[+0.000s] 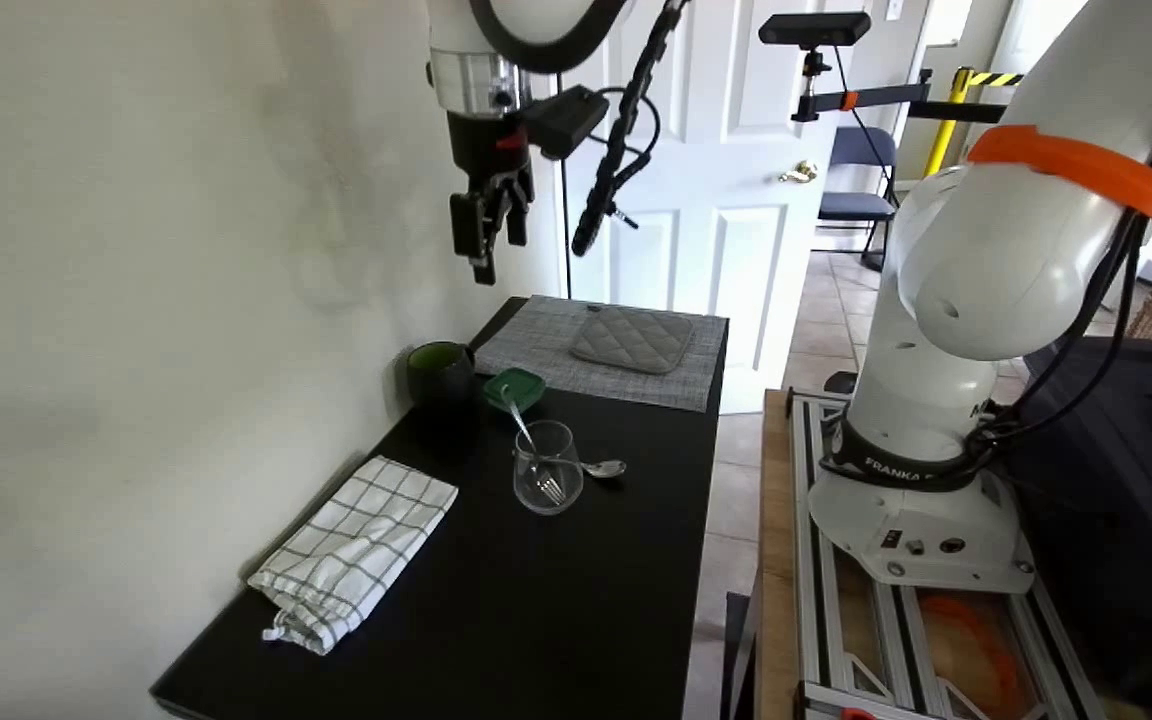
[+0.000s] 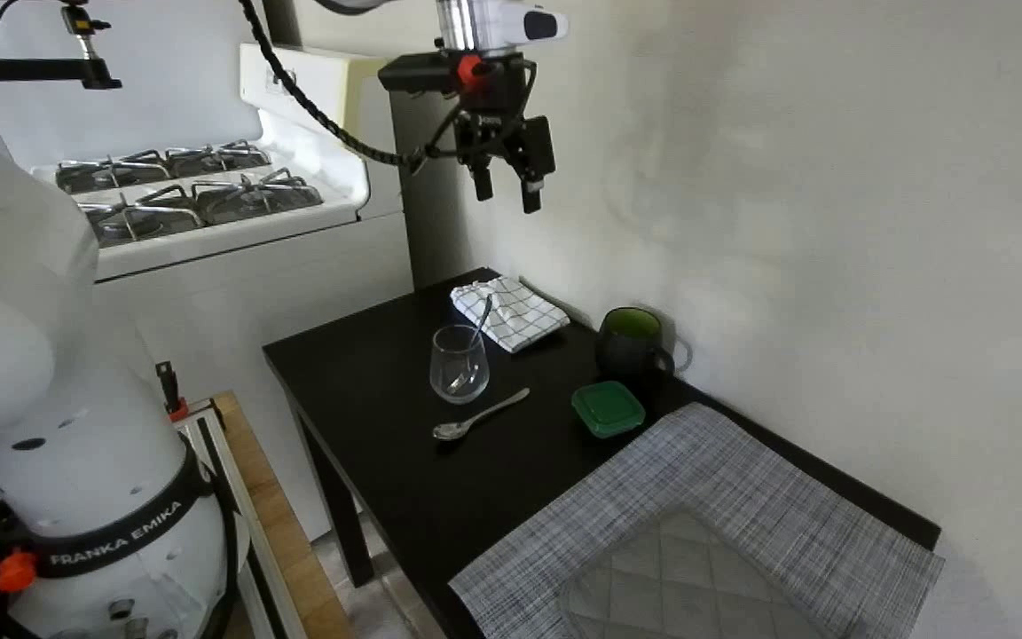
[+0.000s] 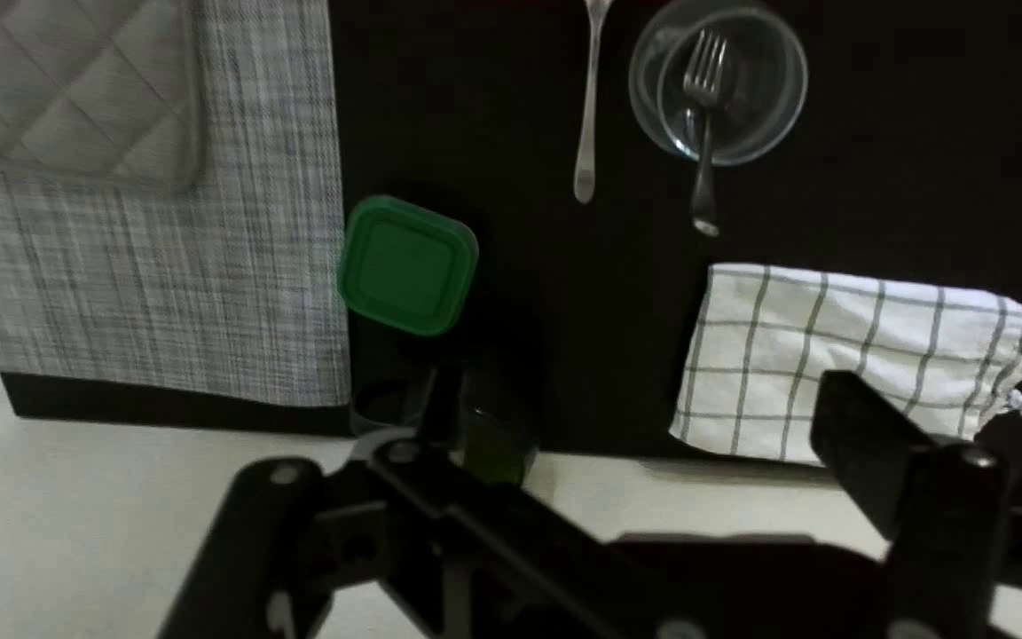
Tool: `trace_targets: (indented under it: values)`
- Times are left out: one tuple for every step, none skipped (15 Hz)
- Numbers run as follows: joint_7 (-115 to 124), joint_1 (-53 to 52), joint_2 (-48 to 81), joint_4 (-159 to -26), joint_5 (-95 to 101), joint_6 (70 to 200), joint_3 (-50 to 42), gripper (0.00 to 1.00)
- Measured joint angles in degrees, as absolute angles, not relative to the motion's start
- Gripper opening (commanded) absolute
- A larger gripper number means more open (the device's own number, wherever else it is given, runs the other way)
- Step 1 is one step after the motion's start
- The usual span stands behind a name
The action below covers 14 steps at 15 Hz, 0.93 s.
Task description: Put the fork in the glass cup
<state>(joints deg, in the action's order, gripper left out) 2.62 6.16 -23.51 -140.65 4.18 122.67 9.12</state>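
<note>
I see the white arm (image 1: 976, 280) standing by the table (image 1: 576, 600), at the edge opposite the wall (image 1: 186, 300). The grey mat (image 3: 236, 275) lies on one end, and the checked cloth (image 1: 361, 545) is along the wall edge, toward the corner away from this mat. The hand (image 2: 507, 197) hangs high above the table, near the wall edge; its fingers are spread apart and grasp nothing. The dark mug (image 2: 631, 346) stands at the wall edge, and the glass (image 2: 444, 355) is between this edge and the robot's edge. The green box (image 3: 408, 266) is just beside the mat; the spoon (image 2: 483, 415) lies between mat and glass. The metal fork (image 3: 705, 146) leans inside the glass: tines low, handle rising above the rim toward the wall edge. From this hand, the only one, it is downward and toward the robot's edge, its long axis running across the table. The task seems finished to me; the next move should only keep clear of the handle.
</note>
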Motion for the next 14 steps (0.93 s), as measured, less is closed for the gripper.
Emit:
trace_targets:
  values:
    - [2.3, 5.7, -24.8, -139.3, 4.5, 118.4, 8.3, 1.0]
    - [2.0, 5.3, -25.7, -138.2, 4.8, 114.9, 7.6, 1.0]
    - [1.6, 4.8, -26.4, -137.3, 4.9, 112.2, 7.0, 1.0]
    - [1.2, 4.4, -26.9, -136.7, 4.9, 110.1, 6.5, 1.0]
    - [0.9, 3.9, -27.1, -136.4, 4.9, 108.6, 6.2, 1.0]
    - [0.7, 3.5, -27.2, -136.3, 5.0, 107.6, 5.9, 1.0]
    - [0.5, 3.2, -27.3, -136.2, 5.0, 106.8, 5.6, 1.0]
    - [0.4, 2.8, -27.3, -136.2, 5.0, 106.0, 5.5, 1.0]
    - [0.1, 2.5, -27.3, -136.2, 5.0, 105.6, 5.3, 1.0]
    - [0.0, 2.3, -27.3, -136.3, 5.0, 105.5, 5.2, 1.0]
    - [-0.1, 2.2, -27.3, -136.3, 5.0, 105.5, 5.1, 1.0]
    - [-0.1, 2.2, -27.3, -136.3, 5.0, 105.5, 5.1, 1.0]
    - [-0.2, 2.2, -27.3, -136.3, 5.0, 105.5, 5.1, 1.0]
    - [-0.2, 2.2, -27.3, -136.3, 5.0, 105.5, 5.1, 1.0]
